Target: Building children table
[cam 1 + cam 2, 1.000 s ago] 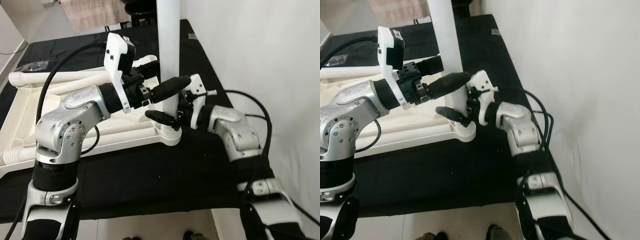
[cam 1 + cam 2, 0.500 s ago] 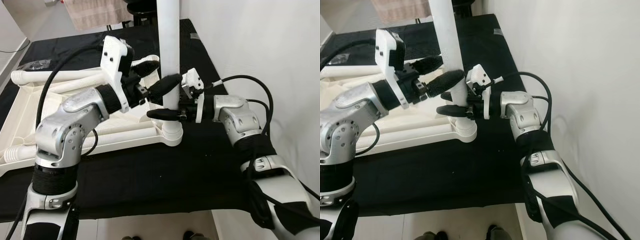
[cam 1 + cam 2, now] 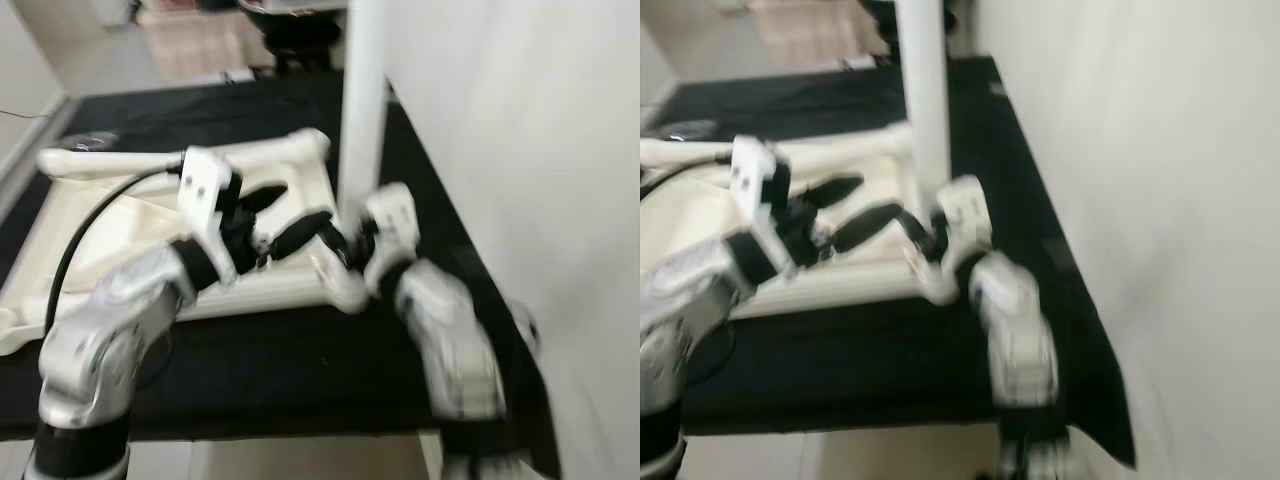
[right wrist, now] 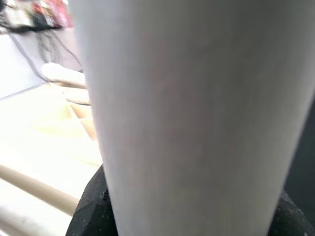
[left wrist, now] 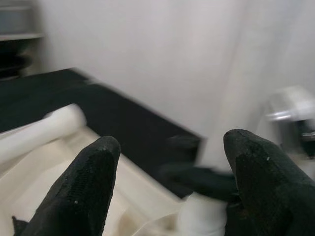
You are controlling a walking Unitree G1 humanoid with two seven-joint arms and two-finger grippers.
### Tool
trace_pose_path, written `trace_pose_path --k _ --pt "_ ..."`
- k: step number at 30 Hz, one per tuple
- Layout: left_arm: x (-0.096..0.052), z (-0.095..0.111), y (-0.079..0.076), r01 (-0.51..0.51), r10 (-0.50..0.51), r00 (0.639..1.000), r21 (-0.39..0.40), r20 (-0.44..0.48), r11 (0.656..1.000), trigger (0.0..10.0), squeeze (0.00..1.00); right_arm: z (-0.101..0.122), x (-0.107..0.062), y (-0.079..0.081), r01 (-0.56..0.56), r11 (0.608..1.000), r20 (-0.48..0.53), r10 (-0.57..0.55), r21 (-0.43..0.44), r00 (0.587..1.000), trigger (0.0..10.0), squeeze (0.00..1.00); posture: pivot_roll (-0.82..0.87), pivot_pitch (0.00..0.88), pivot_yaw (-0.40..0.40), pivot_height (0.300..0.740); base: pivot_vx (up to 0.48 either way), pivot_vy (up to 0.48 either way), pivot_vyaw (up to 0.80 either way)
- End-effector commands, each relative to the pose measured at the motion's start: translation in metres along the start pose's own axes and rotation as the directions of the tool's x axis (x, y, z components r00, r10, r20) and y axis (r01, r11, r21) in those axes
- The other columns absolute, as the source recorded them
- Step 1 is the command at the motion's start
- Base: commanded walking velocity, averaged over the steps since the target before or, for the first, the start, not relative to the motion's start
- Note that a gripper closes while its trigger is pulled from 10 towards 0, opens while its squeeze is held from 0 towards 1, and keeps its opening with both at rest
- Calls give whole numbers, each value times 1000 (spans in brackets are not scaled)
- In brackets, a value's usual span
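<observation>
An upside-down white children's table top (image 3: 110, 230) lies on a black cloth. One white table leg (image 3: 362, 110) stands upright in its near right corner socket (image 5: 202, 216). My left gripper (image 3: 287, 215) hovers open just left of that leg, with nothing between its black fingers (image 5: 83, 187). Low on the leg, my right gripper (image 3: 352, 243) reaches in from the right. In the right wrist view the leg (image 4: 192, 108) sits tight between the two fingers (image 4: 91, 206), so the gripper is shut on it. Both eye views are blurred.
The black cloth (image 3: 250, 360) covers a work table under the table top. A white wall (image 3: 520, 150) runs close along the right. Another white leg (image 3: 130, 160) lies along the table top's far edge. Dark furniture stands at the far end.
The whole picture has shifted and blurred, so the camera moved. My left gripper has drawn back leftward off the leg. The right gripper stays at the leg's base with its arm swung lower.
</observation>
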State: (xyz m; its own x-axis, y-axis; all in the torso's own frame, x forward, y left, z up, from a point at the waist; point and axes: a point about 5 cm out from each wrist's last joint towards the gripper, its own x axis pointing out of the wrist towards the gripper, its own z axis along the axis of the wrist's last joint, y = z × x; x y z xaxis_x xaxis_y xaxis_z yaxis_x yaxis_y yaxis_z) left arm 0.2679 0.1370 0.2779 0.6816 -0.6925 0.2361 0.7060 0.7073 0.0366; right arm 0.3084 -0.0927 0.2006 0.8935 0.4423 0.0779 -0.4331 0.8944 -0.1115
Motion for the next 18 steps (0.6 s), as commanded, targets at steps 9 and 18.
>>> trace_pose_path --k 9,18 --pt "-6 -16 7 -67 67 997 -15 -35 998 10000 0 -40 10 5 -9 997 -224 26 79 974 10000 0 21 226 40 740 0 0 0" --pt "-28 -63 -6 -70 54 983 -87 -174 994 10000 0 12 23 -24 -380 920 7 381 97 924 10000 420 32 206 47 740 0 0 0"
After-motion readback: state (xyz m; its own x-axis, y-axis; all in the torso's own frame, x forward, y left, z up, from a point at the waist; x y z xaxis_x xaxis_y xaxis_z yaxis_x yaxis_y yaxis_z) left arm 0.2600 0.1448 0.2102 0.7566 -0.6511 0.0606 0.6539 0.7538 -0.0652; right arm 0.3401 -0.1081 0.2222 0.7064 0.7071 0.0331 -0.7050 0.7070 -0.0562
